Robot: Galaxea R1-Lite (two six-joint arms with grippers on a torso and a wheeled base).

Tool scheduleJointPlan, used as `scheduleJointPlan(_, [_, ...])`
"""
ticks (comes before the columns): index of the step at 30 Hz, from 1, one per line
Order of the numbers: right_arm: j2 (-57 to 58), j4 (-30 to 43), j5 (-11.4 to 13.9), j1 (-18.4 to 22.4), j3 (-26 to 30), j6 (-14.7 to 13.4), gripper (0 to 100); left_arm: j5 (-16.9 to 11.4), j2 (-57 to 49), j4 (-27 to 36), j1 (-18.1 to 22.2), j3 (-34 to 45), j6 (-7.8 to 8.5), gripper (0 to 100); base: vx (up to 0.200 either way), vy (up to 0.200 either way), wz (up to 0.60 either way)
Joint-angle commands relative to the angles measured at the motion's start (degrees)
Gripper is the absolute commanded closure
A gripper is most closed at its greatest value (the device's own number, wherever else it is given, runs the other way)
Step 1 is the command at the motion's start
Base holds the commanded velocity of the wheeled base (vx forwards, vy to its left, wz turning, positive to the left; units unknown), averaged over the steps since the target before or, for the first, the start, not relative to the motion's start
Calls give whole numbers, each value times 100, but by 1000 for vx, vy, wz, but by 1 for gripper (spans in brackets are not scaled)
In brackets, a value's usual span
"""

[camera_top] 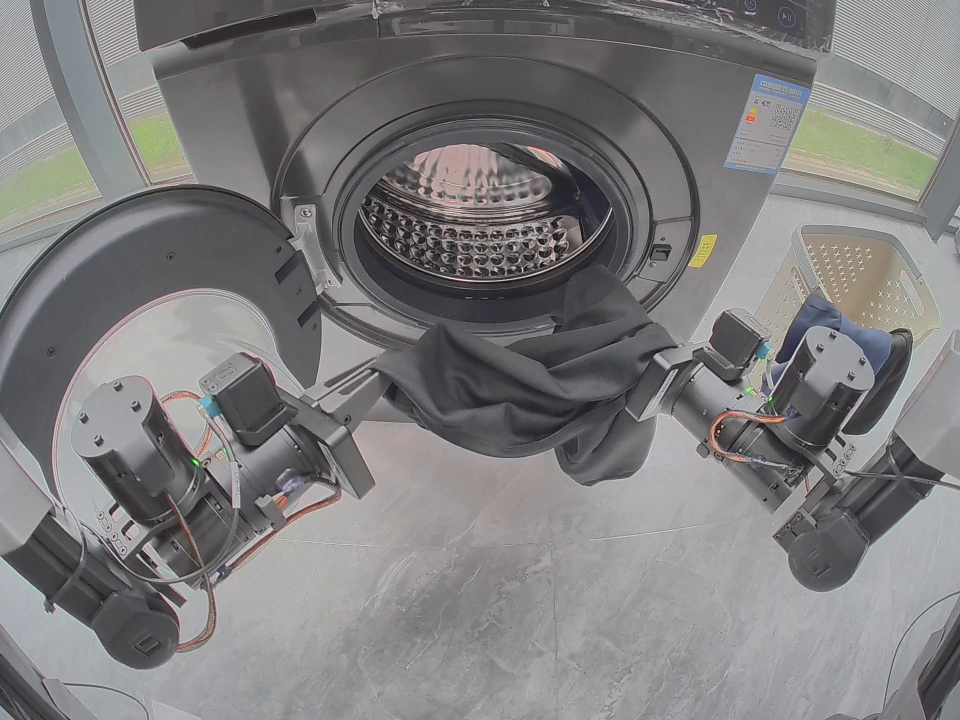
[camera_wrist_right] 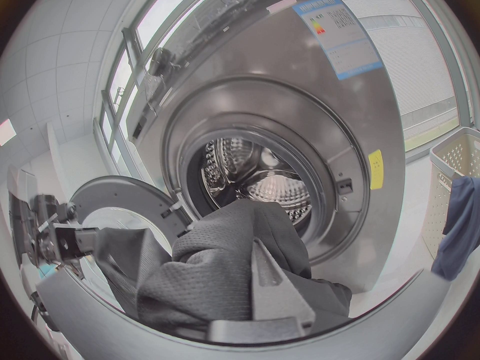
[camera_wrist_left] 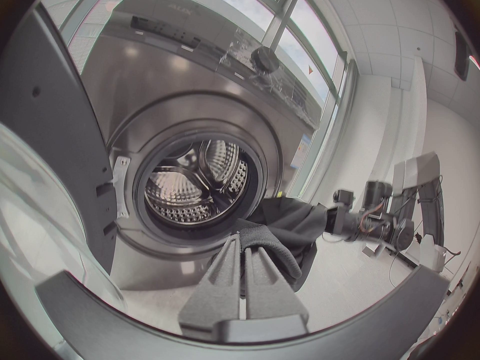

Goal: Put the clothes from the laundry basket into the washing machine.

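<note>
Before the grey front-loading washing machine point(camera_top: 480, 82), your left gripper point(camera_wrist_left: 244, 243) and right gripper point(camera_wrist_right: 240, 261) each clamp one black mesh garment point(camera_top: 510, 382).

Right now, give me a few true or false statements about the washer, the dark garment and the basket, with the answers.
1. The washing machine has its door open. True.
2. The black garment lies fully inside the drum. False: it hangs in front of the machine, stretched between the left gripper and the right gripper, both shut on it.
3. The laundry basket stands on the robot's right. True.
4. The basket holds nothing. False: a blue garment hangs over its rim.
</note>
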State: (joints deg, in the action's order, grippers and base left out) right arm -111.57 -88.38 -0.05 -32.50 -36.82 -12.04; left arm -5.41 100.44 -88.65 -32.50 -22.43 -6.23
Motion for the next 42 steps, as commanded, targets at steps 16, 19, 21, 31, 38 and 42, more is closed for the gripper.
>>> scheduleJointPlan(16, [258, -4, -4, -169, -159, -8, 100, -285, 503, -3, -37, 468, 236, 0, 0, 0, 0])
scheduleJointPlan(19, [258, -4, -4, -169, -168, -8, 100, -276, 538, -3, -37, 494, 219, 0, 0, 0, 0])
scheduleJointPlan(21, [241, -4, -4, -160, -159, -17, 100, -285, 591, -3, -37, 608, 227, 0, 0, 0, 0])
scheduleJointPlan(31, [241, -4, -4, -81, -203, -17, 100, -276, 749, -12, -125, 846, 280, 0, 0, 0, 0])
scheduleJointPlan(38, [250, -4, -4, 42, -247, -17, 100, -285, 925, -12, -248, 1109, 324, 0, 0, 0, 0])
scheduleJointPlan(42, [223, -4, -13, 51, -256, -26, 100, -285, 1066, -12, -274, 1162, 377, 0, 0, 0, 0])
